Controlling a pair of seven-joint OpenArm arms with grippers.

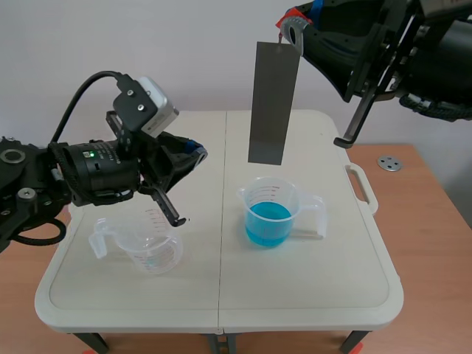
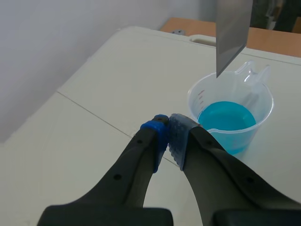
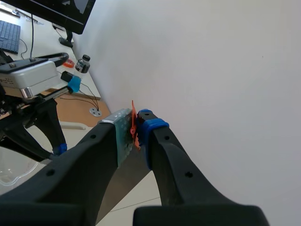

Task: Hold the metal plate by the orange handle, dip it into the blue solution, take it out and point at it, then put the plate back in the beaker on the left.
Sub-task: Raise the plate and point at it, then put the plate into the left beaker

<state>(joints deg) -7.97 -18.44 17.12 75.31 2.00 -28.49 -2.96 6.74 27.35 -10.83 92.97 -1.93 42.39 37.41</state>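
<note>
Above white table, right fingers pinch orange handle.

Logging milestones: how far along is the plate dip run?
Done: right gripper is shut on the orange handle, metal plate lifted. In hand: plate hangs above the blue solution beaker, clear of the liquid; whether it was dipped is not visible. Remaining: return to the beaker on the left; left gripper is shut.

White folding table with a centre seam and a moulded carry handle on its right edge. It sits on a wooden surface. Small round metal disc on the wood near the handle. White wall behind. Right wrist view: monitor, keyboard, small dark bottle on a far desk.
</note>
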